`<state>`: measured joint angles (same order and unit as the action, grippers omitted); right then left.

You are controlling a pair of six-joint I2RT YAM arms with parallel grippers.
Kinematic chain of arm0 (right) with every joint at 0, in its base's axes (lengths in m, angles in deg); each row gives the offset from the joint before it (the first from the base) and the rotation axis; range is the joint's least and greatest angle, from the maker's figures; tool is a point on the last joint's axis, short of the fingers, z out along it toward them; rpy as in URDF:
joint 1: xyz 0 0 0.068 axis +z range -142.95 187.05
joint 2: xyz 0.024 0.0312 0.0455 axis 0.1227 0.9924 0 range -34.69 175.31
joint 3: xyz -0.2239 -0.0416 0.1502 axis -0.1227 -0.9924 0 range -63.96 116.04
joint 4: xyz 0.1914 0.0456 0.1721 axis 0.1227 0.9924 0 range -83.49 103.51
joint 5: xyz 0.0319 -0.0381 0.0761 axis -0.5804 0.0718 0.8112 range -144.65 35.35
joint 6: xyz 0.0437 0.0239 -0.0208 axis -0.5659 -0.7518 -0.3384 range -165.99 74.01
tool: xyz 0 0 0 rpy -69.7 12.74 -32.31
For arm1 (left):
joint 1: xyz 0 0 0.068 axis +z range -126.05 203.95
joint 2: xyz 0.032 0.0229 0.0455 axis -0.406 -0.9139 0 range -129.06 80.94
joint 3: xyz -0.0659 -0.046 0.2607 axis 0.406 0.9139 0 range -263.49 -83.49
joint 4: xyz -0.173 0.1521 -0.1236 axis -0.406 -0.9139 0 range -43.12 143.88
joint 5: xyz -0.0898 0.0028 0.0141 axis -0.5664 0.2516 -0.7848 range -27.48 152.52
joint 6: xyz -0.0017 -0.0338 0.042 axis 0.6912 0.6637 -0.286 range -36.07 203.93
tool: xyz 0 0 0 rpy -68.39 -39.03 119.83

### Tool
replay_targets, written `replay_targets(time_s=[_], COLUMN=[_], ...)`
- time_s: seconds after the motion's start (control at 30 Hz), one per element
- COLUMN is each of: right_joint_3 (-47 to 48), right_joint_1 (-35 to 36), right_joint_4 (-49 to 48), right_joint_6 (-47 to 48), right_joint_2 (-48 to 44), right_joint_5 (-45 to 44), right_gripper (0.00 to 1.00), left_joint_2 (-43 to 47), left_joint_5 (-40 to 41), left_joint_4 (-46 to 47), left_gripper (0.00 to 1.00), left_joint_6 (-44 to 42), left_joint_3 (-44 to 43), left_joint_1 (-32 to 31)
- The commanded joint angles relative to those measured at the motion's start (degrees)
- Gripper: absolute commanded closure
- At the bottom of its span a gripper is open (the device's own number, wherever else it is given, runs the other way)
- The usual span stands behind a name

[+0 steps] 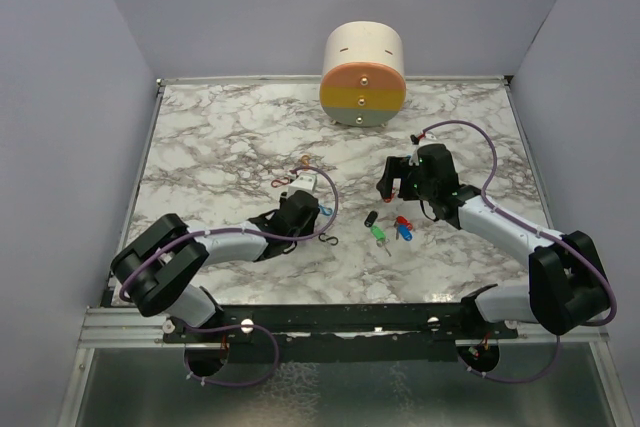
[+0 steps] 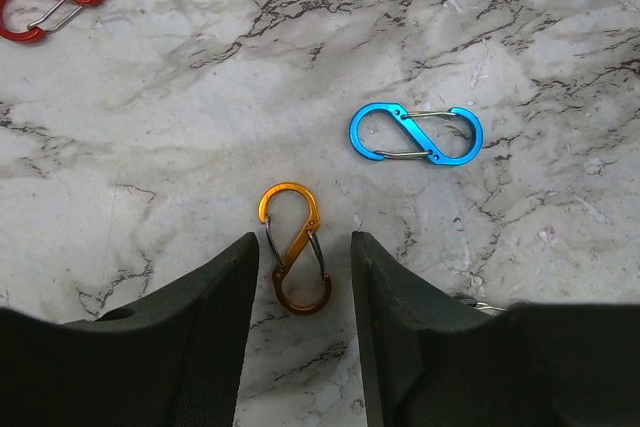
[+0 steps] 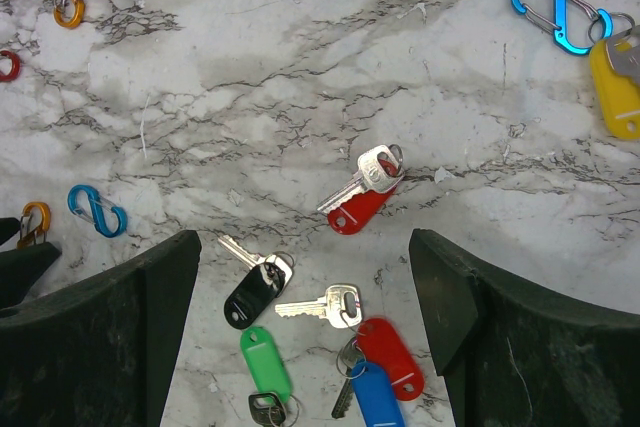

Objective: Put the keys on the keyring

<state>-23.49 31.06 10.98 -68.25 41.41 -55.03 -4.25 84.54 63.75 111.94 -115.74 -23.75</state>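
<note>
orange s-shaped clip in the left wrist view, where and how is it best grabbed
Pinch the orange S-shaped metal clip across its narrow waist, coming down from above: it lies flat, long sides facing the left claw's two fingers, which straddle it.

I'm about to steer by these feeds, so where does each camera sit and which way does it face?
Top external: above and behind the robot, looking down on the table; left arm and right arm show.
Left wrist: on the left gripper, facing down at the orange clip between its parted fingers.
Right wrist: on the right gripper, facing down at the keys; both fingers frame them.
Shared: both wrist views show the blue S-clip.
</note>
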Motion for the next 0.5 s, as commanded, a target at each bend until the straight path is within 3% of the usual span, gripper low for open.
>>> replay_targets(time_s=[0.0,0.17,0.33,0.47], right_joint_3=[1.22,1.29,1.27,1.27], right_joint_1=[-0.06,-0.07,-0.1,-0.03], right_joint_4=[-0.16,-0.06,0.01,-0.07], right_joint_6=[0.25,0.26,0.29,0.2], right_joint_2=[-0.32,-0.42,-0.51,-0.43], right_joint_5=[0.03,-0.06,-0.13,-0.07], right_gripper=[0.13,0.13,0.13,0.13], left_joint_2=[-1.81,-2.5,-2.35,-1.7], left_joint_5=[1.36,1.3,1.09,1.23], left_joint_4=[-5.14,-5.22,-5.29,-5.29], left_gripper=[0.56,0.69,0.97,1.0], left_joint_6=[0.79,0.68,0.45,0.38], left_joint_3=[-0.19,-0.57,-0.66,-0.62], left_joint_1=[-0.28,-0.37,-0.37,-0.37])
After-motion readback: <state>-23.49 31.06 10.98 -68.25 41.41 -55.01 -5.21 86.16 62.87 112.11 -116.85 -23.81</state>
